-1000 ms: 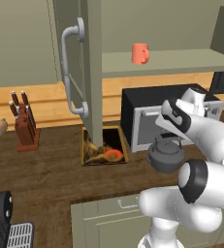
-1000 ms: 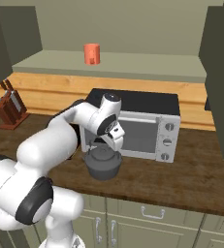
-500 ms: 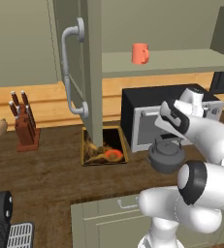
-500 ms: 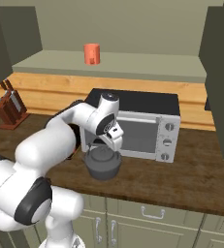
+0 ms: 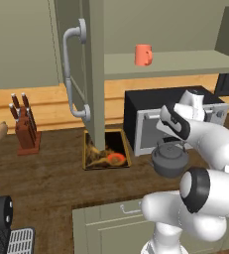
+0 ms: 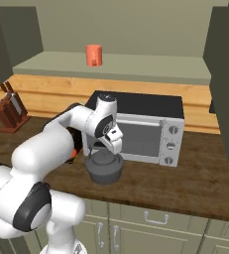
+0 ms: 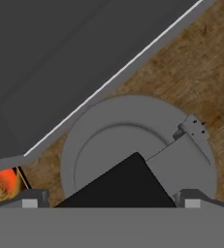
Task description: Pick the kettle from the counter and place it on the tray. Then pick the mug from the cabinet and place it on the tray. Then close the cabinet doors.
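While the kettle [image 6: 104, 167] sat on the counter [image 6: 185, 186] before the microwave [image 6: 145, 126], the gripper [image 6: 111, 147] hung just above its handle, jaws wide and empty. Step one was in hand; next likely meant lowering, clamping, then carrying it to the tray [image 5: 106, 151].

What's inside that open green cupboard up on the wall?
An orange-red mug stands on the cabinet's flat shelf. The shelf's left end is hidden behind the open door in the left base view.
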